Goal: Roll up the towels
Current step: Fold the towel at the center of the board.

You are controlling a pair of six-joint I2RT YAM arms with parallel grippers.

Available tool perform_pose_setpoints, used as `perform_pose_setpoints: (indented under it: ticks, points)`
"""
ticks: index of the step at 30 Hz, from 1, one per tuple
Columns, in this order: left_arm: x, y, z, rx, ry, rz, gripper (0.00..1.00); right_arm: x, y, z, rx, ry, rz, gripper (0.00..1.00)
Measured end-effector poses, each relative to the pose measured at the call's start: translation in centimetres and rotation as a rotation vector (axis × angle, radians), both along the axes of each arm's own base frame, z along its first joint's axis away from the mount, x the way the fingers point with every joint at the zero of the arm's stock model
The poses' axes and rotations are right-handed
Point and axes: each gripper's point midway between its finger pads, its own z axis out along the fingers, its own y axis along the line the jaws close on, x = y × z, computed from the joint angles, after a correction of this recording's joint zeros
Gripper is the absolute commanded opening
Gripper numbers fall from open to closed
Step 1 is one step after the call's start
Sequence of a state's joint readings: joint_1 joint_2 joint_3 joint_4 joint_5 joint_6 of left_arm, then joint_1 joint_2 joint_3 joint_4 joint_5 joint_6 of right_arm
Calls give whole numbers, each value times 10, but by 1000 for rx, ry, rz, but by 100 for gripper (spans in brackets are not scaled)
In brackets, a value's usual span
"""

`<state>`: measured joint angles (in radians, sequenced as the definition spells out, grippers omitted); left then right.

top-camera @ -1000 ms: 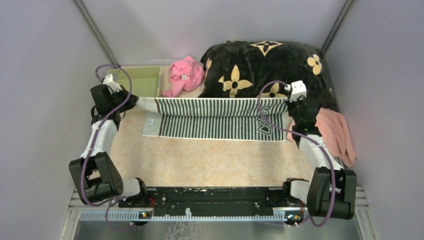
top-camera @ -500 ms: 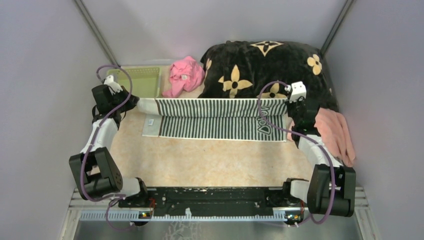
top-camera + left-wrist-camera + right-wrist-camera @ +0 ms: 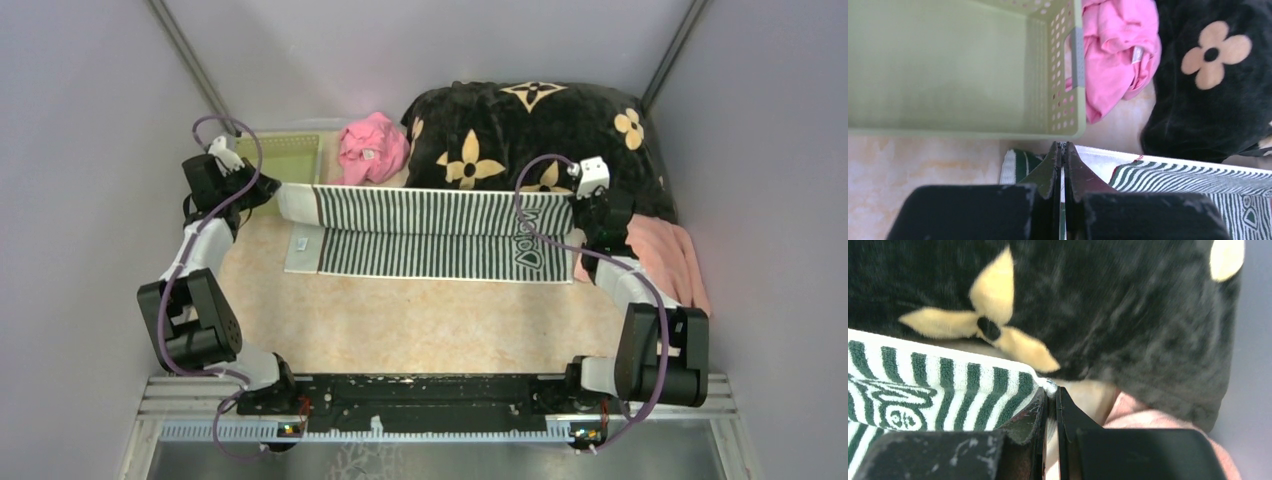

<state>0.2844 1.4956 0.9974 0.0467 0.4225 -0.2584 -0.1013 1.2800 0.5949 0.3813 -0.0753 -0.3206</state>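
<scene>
The dark green and white striped towel (image 3: 430,230) hangs stretched between my two grippers, its far edge lifted, its near part lying on the tan table. My left gripper (image 3: 268,190) is shut on the towel's far left corner (image 3: 1098,157). My right gripper (image 3: 578,205) is shut on its far right corner (image 3: 1048,386). The pale salmon-pink towel (image 3: 670,260) lies bunched at the right, beside my right arm; it also shows in the right wrist view (image 3: 1143,412).
A big black blanket with tan flowers (image 3: 530,130) fills the back right. A pale green perforated basket (image 3: 285,160) stands at back left, with a bright pink cloth (image 3: 372,148) beside it. The enclosure walls stand close on both sides.
Both grippers have carried the towel's lifted edge farther back, toward the basket and blanket. The towel's near part has stayed in place.
</scene>
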Motion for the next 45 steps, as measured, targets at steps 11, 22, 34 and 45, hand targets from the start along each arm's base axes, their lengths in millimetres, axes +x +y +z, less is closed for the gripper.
perform_pose_setpoints:
  ticks: [11,22,34,45]
  points:
    - [21,-5,51,8,-148,-59,0,31,-2,57,-46,-154,21,0]
    - [10,-8,21,-11,-96,-64,0,10,-6,17,-54,-82,-4,0]
    - [-33,-3,-16,-42,-10,13,0,-24,-8,6,-7,-59,-64,0]
    - [-64,-2,-45,-61,78,89,1,-57,-6,-25,58,21,-109,3]
